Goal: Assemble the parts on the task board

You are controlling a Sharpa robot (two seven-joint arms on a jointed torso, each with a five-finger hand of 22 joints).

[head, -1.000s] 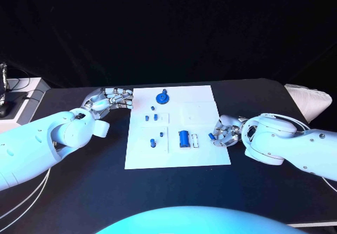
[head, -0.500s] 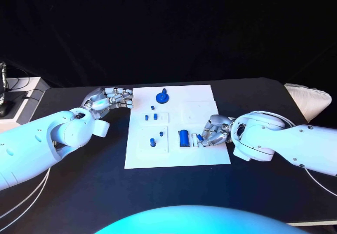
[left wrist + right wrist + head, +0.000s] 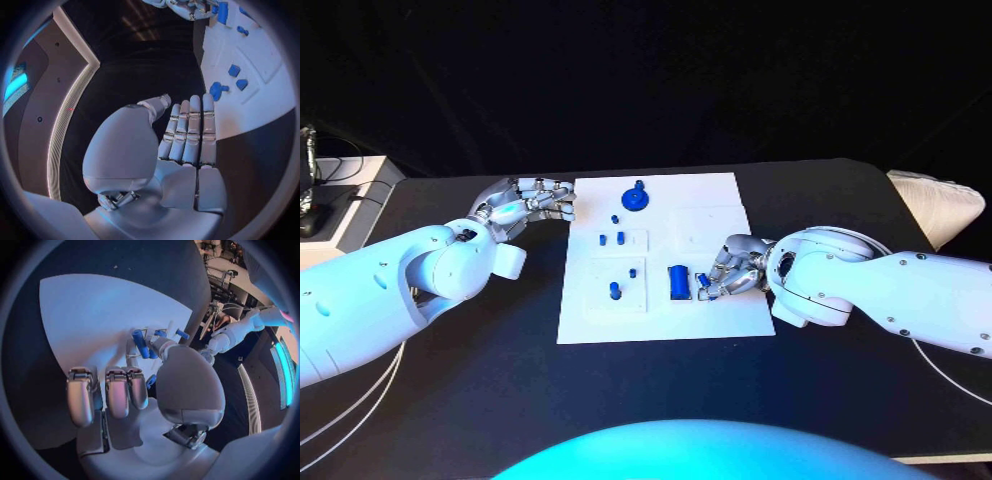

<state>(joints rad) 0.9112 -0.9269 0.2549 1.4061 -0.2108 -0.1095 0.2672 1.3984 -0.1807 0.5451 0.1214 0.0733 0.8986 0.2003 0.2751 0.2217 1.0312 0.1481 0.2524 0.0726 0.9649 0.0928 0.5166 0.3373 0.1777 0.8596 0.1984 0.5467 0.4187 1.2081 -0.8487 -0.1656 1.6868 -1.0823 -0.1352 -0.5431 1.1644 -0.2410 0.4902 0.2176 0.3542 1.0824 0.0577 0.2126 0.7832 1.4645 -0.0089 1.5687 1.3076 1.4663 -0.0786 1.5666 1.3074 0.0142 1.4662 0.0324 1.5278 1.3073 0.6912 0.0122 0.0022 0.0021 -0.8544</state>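
Observation:
The white task board (image 3: 718, 325) lies mid-table. On it are a round blue part (image 3: 633, 201), several small blue parts (image 3: 613, 291) and a long blue block (image 3: 678, 283). My right hand (image 3: 736, 268) hovers over the board's right side, just right of the block, and pinches a small blue part (image 3: 150, 381) between thumb and fingers. The long blue block (image 3: 140, 343) lies just left of those fingers. My left hand (image 3: 524, 205) hovers above the black table beside the board's far left corner, fingers (image 3: 189, 127) straight and together, holding nothing. The board (image 3: 262, 107) lies next to those fingers.
A white cabinet (image 3: 343, 205) stands off the table's left edge and a pale bundle (image 3: 942, 200) lies at its right edge. Bare black table (image 3: 661, 390) stretches in front of the board.
My right hand has slid left from the board's right edge onto the board, carrying the small blue part toward the long block. The left hand has stayed still.

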